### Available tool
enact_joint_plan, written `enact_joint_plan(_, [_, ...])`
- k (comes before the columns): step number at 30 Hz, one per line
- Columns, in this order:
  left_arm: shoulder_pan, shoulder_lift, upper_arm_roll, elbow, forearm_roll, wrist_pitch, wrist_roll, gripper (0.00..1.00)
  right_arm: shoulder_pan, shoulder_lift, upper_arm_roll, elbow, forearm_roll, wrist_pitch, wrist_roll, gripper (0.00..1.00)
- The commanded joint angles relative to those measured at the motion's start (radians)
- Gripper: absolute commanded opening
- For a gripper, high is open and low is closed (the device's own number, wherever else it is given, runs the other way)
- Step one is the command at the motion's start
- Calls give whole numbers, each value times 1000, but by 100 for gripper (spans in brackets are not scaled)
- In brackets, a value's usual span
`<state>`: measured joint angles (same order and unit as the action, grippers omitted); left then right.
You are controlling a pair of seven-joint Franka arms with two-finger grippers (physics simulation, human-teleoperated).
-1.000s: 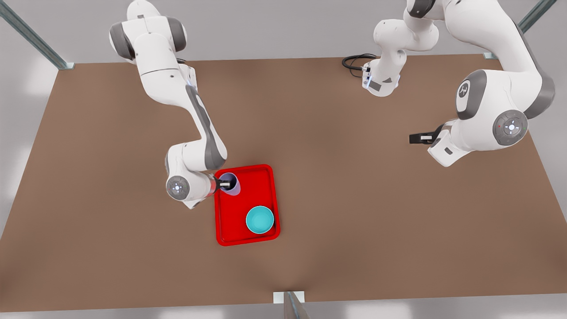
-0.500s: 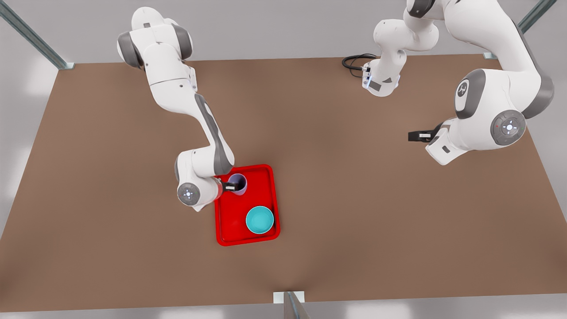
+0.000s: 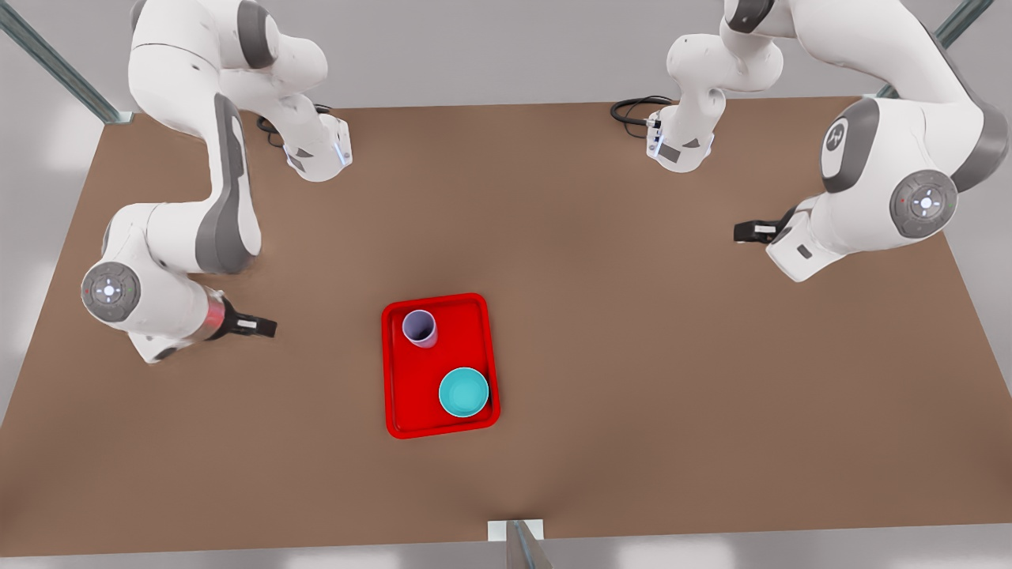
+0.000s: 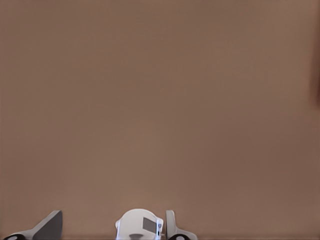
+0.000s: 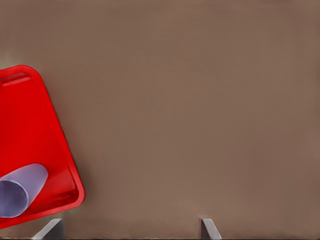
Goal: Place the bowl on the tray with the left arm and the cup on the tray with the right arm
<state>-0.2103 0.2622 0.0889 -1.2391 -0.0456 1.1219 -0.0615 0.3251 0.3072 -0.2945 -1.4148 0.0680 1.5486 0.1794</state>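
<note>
1. Change since the earlier frames: the right arm with the reddish-silver wrist band has let go of the small pale lavender cup [image 3: 419, 328] and drawn back to the front view's left; its black right gripper [image 3: 266, 326] now hangs over bare table, well apart from the tray.
2. The cup stands upright in the far left part of the flat bright red rectangular tray [image 3: 473, 316], free of any gripper.
3. The small round turquoise bowl [image 3: 463, 392] sits in the tray's near right corner, apart from the cup.
4. In the right wrist view the gripper's fingertips [image 5: 50, 230] stand wide apart, holding nothing.
5. The left gripper [image 3: 743, 231] waits far off at the front view's right; its fingers [image 4: 47, 226] are spread and empty.
6. All rests on a plain brown table [image 3: 632, 356].
</note>
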Motion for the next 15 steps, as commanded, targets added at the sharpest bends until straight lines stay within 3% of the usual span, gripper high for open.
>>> enact_joint_plan(1, [-3,0,0,1,1,-16,19,100,-35,-85,49,-9,-129,-168,-163,100])
enact_joint_plan(4, [-4,-1,0,1,1,-16,19,100,-77,-157,90,-24,-131,-208,-176,100])
enact_joint_plan(15, [5,-5,25,64,4,-44,38,100,-72,-154,89,-24,-128,-229,-181,100])
